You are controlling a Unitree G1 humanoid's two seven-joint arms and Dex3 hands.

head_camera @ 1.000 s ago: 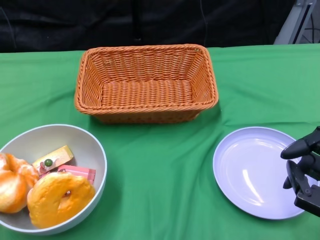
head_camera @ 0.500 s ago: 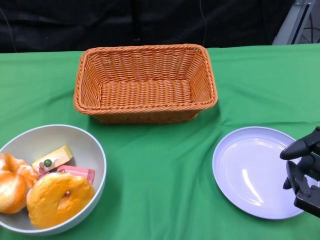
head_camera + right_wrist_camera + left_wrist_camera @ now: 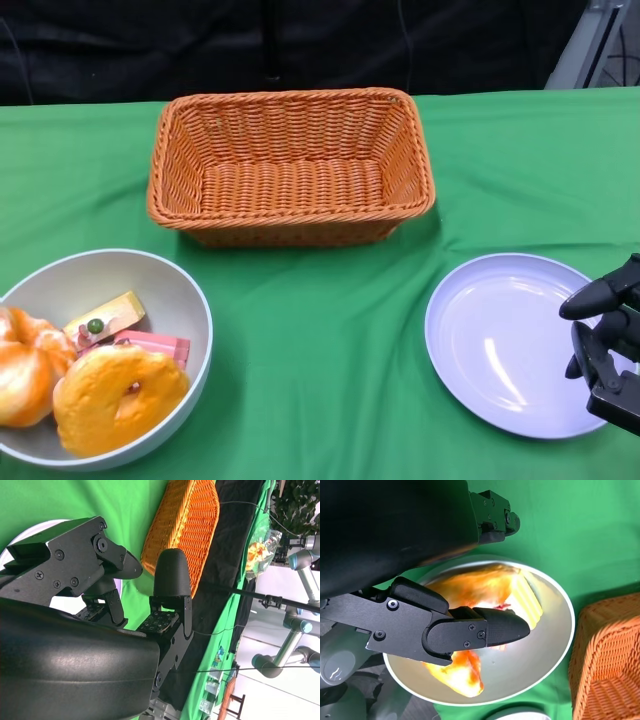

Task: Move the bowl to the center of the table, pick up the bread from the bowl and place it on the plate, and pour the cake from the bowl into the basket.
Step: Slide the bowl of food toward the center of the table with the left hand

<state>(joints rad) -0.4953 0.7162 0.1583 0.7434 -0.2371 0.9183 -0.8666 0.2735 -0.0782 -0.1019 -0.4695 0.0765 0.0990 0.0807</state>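
A grey bowl [image 3: 92, 274] sits at the table's front left. It holds an orange bread ring, an orange-white bread roll, a yellow cake slice [image 3: 108, 314] and a pink one [image 3: 156, 345]. The empty wicker basket [image 3: 290, 165] stands at the back centre, and the empty lilac plate [image 3: 498, 345] lies front right. My right hand [image 3: 606, 345] hovers over the plate's right rim, fingers nearly closed and holding nothing. The head view does not show my left hand [image 3: 435, 625]. Its wrist view shows it just above the bowl [image 3: 564, 611] and bread [image 3: 476, 587], fingers spread and empty.
A green cloth covers the table, with bare cloth between bowl and plate at the front centre. A dark backdrop runs behind the basket. The right wrist view shows the basket [image 3: 187, 525], a cable and other robot arms beyond the table.
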